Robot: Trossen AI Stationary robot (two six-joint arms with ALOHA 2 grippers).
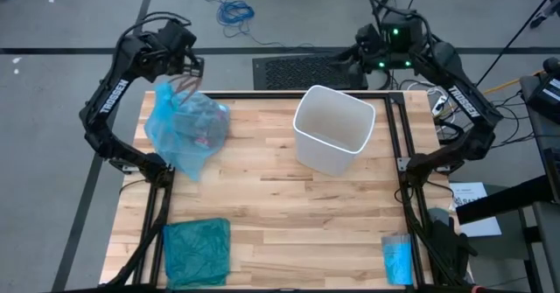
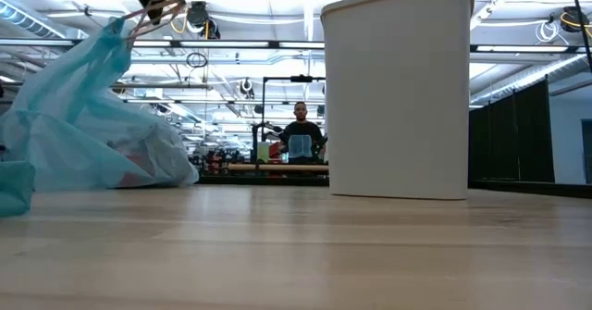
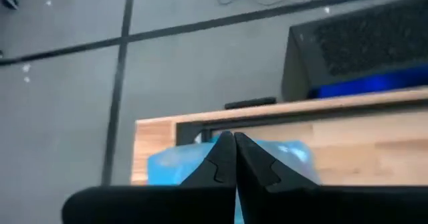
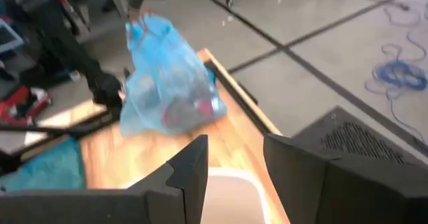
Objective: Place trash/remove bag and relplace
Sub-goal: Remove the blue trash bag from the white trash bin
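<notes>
Bag [image 1: 185,125] — apparently near table's [image 1: 289,205] back-left edge.

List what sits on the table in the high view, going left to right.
Light-blue bag with trash inside, its top held by the left gripper → teal-green bag → white bin → small blue roll.

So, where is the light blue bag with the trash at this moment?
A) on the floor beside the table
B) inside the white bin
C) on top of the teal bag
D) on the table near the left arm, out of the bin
D: the light blue bag rests on the table under the left gripper, apart from the white bin, which has no liner.
</notes>
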